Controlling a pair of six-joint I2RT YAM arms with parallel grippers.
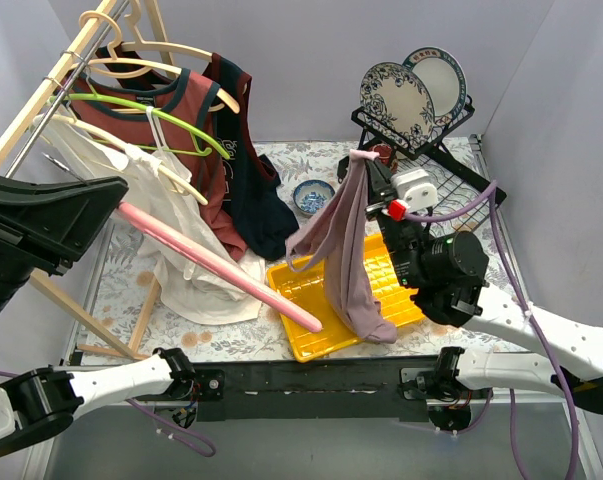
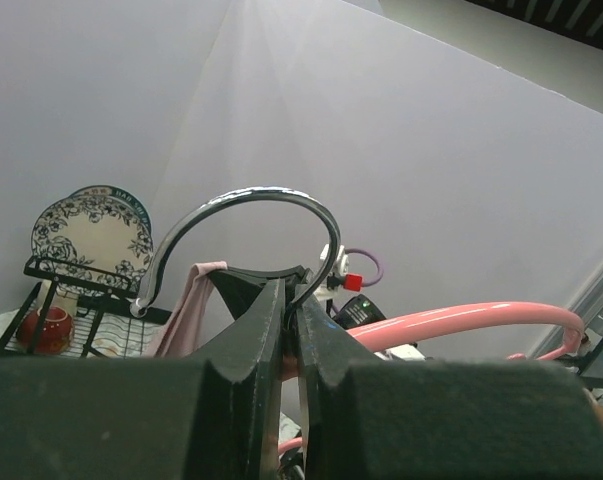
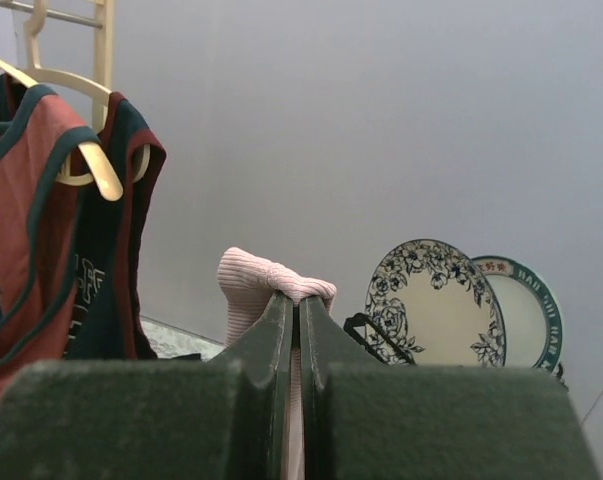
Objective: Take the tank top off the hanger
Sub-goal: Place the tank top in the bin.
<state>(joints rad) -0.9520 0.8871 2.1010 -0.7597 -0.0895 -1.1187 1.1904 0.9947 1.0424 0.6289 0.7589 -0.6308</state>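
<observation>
My right gripper (image 1: 369, 163) is shut on a strap of the mauve ribbed tank top (image 1: 349, 250), which hangs down from it over the yellow tray (image 1: 303, 283). In the right wrist view the strap (image 3: 266, 278) bunches over the closed gripper (image 3: 297, 300). My left gripper (image 1: 113, 196), high at the left, is shut on the chrome hook (image 2: 243, 203) of the pink hanger (image 1: 221, 265). The hanger's bare arm slants down to the right, and its tip ends just left of the hanging fabric. In the left wrist view the left gripper (image 2: 293, 300) pinches the hook's stem, with the tank top (image 2: 188, 310) beyond.
A wooden rack (image 1: 41, 100) at the left carries hangers with a red top (image 1: 151, 110), a navy top (image 1: 251, 190) and a white garment (image 1: 181, 270). A dish rack (image 1: 441, 150) with two plates (image 1: 396, 100) stands at the back right. A small blue bowl (image 1: 312, 195) sits mid-table.
</observation>
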